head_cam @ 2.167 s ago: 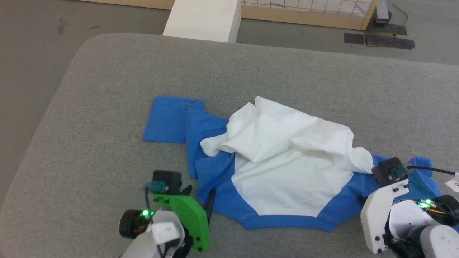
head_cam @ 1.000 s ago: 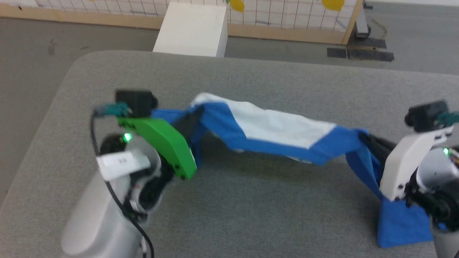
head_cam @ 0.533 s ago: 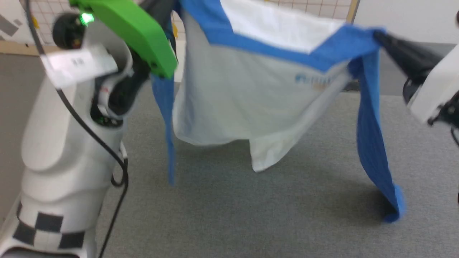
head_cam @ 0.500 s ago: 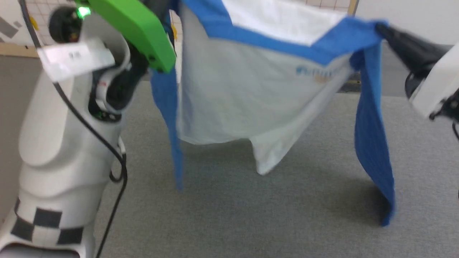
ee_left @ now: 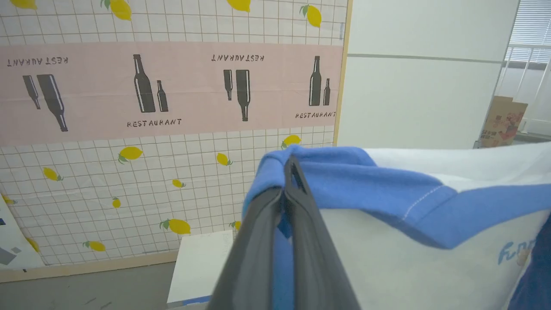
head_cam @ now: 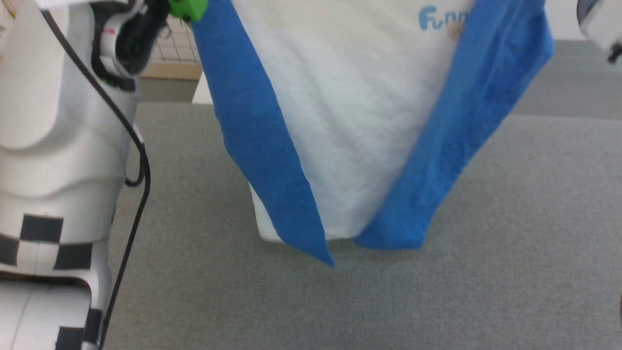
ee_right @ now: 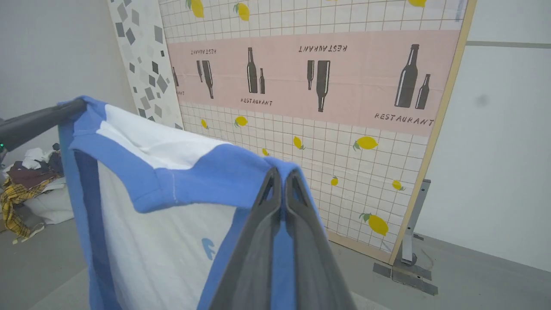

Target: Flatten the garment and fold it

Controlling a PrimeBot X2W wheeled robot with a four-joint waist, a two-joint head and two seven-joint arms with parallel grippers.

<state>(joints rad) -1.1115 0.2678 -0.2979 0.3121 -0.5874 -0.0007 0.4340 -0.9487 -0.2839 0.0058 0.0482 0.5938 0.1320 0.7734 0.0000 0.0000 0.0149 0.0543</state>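
The garment [head_cam: 350, 126], a white T-shirt with royal-blue sleeves, hangs stretched between both grippers above the grey table [head_cam: 461, 291]. Its blue sleeve tips dangle low over the table; I cannot tell whether they touch it. In the left wrist view my left gripper [ee_left: 292, 162] is shut on a blue upper corner of the garment [ee_left: 387, 189]. In the right wrist view my right gripper [ee_right: 282, 175] is shut on the other blue corner of the garment [ee_right: 172, 172], and the left gripper's dark finger [ee_right: 38, 121] holds the far corner. A blue logo sits high on the white front.
My left arm's pale forearm [head_cam: 53, 146] with a black cable rises at the left of the head view. A white box [ee_left: 200, 267] stands behind the table. A lemon-and-bottle patterned panel [ee_right: 327, 86] backs the scene, with a clothes pile [ee_right: 26, 181] on the floor.
Both grippers have lifted the garment off the table and higher. It has unfurled and now hangs full length with the sleeves down. The head camera has tilted too.
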